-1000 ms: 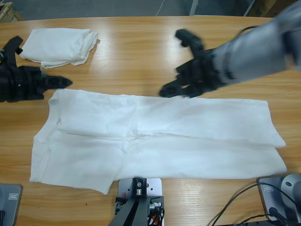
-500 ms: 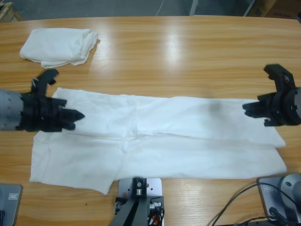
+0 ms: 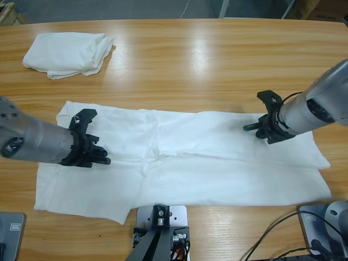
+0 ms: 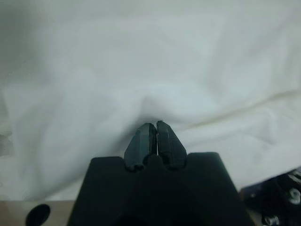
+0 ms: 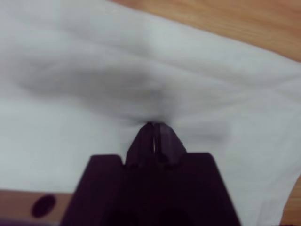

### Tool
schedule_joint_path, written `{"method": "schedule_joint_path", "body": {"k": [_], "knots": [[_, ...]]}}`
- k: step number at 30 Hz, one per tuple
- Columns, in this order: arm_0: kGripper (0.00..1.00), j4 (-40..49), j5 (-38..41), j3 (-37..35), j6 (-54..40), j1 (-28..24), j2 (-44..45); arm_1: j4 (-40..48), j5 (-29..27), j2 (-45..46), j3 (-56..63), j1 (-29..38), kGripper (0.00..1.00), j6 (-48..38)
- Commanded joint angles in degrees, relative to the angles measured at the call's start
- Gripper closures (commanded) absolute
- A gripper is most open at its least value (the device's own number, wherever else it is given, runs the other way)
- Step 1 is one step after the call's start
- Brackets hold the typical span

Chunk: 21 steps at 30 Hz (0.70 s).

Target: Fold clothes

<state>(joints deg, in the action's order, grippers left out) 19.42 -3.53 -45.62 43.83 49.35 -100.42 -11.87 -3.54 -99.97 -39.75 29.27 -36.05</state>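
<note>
both arms down on the spread t-shirt [image 3: 185,163]
left end effector [image 3: 103,159] and right end effector [image 3: 251,128] each pressed together, touching its cloth; folded shirt [image 3: 68,53] apart on desk [image 3: 217,65].

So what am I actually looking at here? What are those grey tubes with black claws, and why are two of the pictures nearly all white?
The grey tubes are two robot arms, each ending in a black two-jawed gripper. The wide picture is taken from a fixed camera above the wooden table. The other two come from small cameras on the arms' wrists, looking along the jaws, so they show mostly cloth. A large white T-shirt lies spread flat, and a second, folded one sits at the far corner. The left gripper and the right gripper both have their jaws closed with the tips down on the spread shirt; whether they have pinched any cloth is hard to tell.
</note>
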Motion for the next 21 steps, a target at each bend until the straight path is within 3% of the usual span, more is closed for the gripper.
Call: {"method": "schedule_joint_path", "body": {"k": [1,4,14,18,20,21], "knots": [[1.000,1.06,-1.41,-3.02,3.93,-0.89,-8.13,3.96,-0.24,-6.07,0.12,-4.41,1.000,5.15],[1.000,1.25,-1.97,-3.00,4.53,-1.73,-9.24,8.16,0.46,-7.16,0.04,-5.98,1.000,9.79],[1.000,2.15,-4.47,-3.07,5.39,-14.48,-7.00,12.66,3.57,-11.19,-3.49,-13.20,1.000,22.13],[1.000,2.06,-4.38,-3.53,5.23,-15.15,-5.56,12.55,4.72,-9.78,-4.05,-14.61,1.000,23.59],[1.000,2.03,-3.98,-4.18,5.00,-14.90,-5.11,12.48,6.58,-7.99,-3.89,-14.59,0.243,23.57],[1.000,2.03,-3.72,-4.55,4.88,-14.57,-4.75,12.41,7.92,-5.95,-3.66,-14.59,0.100,23.45]]}}
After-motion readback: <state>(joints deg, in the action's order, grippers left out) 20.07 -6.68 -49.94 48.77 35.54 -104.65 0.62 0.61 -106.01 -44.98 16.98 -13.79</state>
